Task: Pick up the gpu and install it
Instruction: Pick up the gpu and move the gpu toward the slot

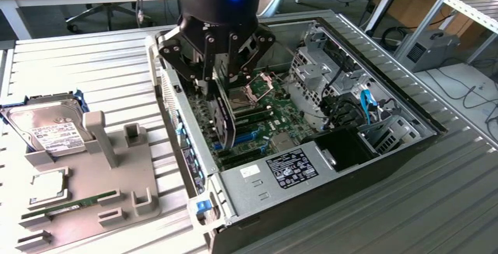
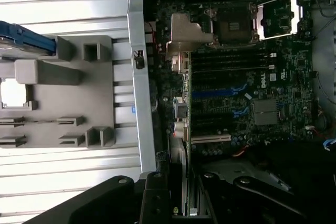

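The gpu (image 1: 224, 117) is a dark flat card standing on edge inside the open computer case (image 1: 393, 99), low over the green motherboard (image 1: 269, 123) near the case's rear wall. My gripper (image 1: 221, 79) comes down from above and is shut on the card's upper edge. In the wrist view the gpu (image 2: 181, 145) appears edge-on between my fingers (image 2: 157, 203), its silver bracket (image 2: 185, 32) at the far end, hovering beside the motherboard's expansion slots (image 2: 218, 94). Whether the card's lower edge touches a slot is hidden.
A grey parts holder (image 1: 86, 190) lies on the ribbed metal table at the exterior view's left, with a silver hard drive (image 1: 46, 129), a CPU (image 1: 46, 187) and a green RAM stick (image 1: 70, 204). Inside the case are the power supply (image 1: 284, 169) and drive cage (image 1: 315, 70).
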You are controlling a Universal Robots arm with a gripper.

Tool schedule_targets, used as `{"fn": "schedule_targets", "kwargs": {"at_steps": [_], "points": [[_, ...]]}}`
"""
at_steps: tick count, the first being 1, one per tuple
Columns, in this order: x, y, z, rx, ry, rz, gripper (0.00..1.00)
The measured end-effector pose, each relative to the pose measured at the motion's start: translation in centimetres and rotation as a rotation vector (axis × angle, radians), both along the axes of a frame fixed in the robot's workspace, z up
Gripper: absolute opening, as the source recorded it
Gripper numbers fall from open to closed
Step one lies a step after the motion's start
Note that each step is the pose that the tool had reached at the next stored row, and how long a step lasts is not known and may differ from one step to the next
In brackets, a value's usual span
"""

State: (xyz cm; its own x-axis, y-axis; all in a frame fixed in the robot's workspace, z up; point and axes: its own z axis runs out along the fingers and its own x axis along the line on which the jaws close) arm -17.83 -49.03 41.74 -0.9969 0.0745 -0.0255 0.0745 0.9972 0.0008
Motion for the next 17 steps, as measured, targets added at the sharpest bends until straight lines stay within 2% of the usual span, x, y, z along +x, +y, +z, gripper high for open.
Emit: {"fn": "schedule_targets", "kwargs": {"at_steps": [2, 4, 5, 7, 8, 10, 17], "points": [[0.1, 0.32, -0.06, -0.0007, 0.0, 0.0, 0.26], [0.1, 0.83, -0.13, -0.0016, -0.0001, 0.001, 0.26], [0.1, 1.15, -0.16, -0.0022, -0.0001, 0.001, 0.26], [0.2, 2.21, -0.27, -0.0036, -0.0001, 0.002, 0.26], [0.2, 2.51, -0.3, -0.0039, -0.0001, 0.002, 0.26], [0.2, 2.66, -0.32, -0.0041, -0.0002, 0.003, 0.26], [0.2, 2.67, -0.31, -0.0042, -0.0001, 0.003, 0.26]]}}
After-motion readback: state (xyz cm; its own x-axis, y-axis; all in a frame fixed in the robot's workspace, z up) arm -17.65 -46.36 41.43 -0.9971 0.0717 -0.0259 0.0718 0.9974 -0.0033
